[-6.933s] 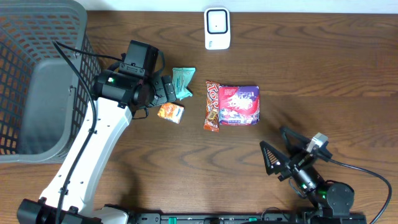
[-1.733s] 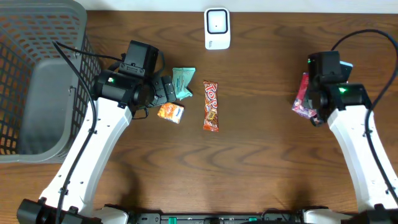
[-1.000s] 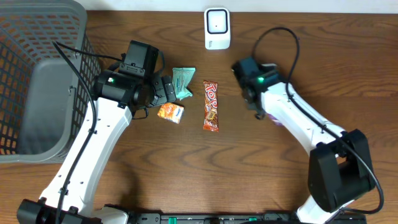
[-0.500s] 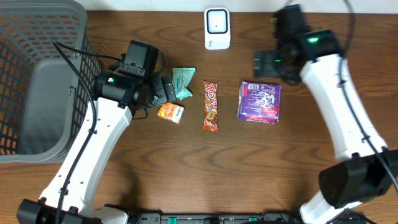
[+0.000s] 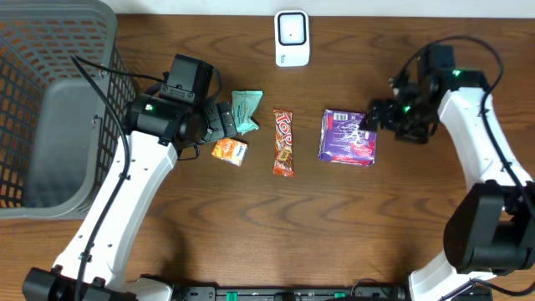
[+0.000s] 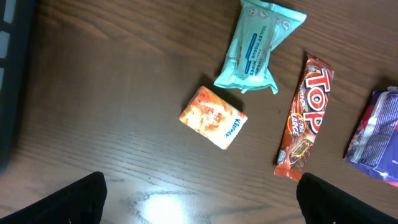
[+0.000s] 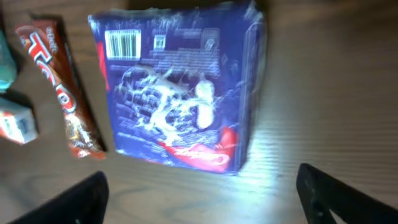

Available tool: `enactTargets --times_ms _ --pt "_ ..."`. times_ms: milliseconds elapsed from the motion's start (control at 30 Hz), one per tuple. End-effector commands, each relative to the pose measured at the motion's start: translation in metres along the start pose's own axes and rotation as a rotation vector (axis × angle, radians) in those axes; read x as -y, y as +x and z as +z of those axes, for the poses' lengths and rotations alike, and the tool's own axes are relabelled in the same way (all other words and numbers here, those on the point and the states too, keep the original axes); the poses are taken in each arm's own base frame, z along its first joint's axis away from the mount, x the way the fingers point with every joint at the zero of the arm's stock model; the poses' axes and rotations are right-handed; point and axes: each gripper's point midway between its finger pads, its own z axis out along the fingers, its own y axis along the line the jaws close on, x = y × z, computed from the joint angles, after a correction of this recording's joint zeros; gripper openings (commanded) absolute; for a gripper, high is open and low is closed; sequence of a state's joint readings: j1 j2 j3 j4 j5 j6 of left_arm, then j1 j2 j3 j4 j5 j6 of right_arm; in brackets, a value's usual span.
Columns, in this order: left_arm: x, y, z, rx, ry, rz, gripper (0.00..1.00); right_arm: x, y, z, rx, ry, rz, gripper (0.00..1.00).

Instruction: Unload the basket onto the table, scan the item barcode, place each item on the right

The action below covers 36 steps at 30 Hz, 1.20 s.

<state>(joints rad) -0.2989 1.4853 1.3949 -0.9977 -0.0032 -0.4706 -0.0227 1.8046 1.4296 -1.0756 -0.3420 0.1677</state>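
Purple foil snack packet (image 5: 348,138) lies flat on the wooden table (image 5: 334,234), robot-side of the white barcode scanner (image 5: 292,38) and rightward, barcode (image 7: 122,43) up. Right gripper (image 7: 202,194) farther right of the scanner: jaws wide, empty. Left gripper (image 6: 199,199) left of the scanner: jaws wide, empty.

Dark wood-grain table (image 5: 276,242), pale strip (image 5: 401,7) beyond far edge, glare on surface.

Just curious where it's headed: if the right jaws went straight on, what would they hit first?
Most likely the purple packet, lying straight ahead of the right gripper, jaws open; how far is hard to judge.
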Motion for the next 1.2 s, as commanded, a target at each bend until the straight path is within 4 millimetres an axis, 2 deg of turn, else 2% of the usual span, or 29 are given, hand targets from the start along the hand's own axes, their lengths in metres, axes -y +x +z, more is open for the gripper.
enactTargets --times_ms 0,167,300,433,600,700,800,1033,1167 --pt "-0.001 -0.003 -0.001 0.006 -0.008 0.007 0.98 -0.014 0.006 0.008 -0.023 -0.077 0.083 0.93" --pt "-0.001 -0.003 -0.001 0.006 -0.008 0.007 0.98 -0.011 -0.001 0.007 0.005 -0.076 0.104 0.95" --pt "-0.001 -0.003 -0.001 0.005 -0.008 0.007 0.98 0.009 -0.005 0.006 0.03 0.02 0.118 0.94" --pt "-0.001 -0.003 -0.001 0.006 -0.008 0.007 0.98 0.019 -0.007 0.005 0.043 0.071 0.123 0.87" --pt "-0.001 -0.003 -0.001 0.006 -0.008 0.007 0.98 0.045 -0.006 0.005 0.061 0.211 0.165 0.86" --pt "-0.001 -0.003 -0.001 0.005 -0.008 0.007 0.98 0.051 -0.001 0.009 0.052 0.231 0.168 0.82" --pt "-0.001 -0.003 -0.001 0.006 -0.008 0.007 0.98 0.048 0.002 0.019 0.045 0.199 0.155 0.71" --pt "-0.001 -0.003 -0.001 0.006 -0.008 0.007 0.98 0.017 -0.003 0.043 0.068 -0.023 0.071 0.7" --pt "-0.001 -0.003 -0.001 0.006 -0.008 0.007 0.98 -0.003 -0.008 0.049 0.096 -0.119 0.021 0.71"
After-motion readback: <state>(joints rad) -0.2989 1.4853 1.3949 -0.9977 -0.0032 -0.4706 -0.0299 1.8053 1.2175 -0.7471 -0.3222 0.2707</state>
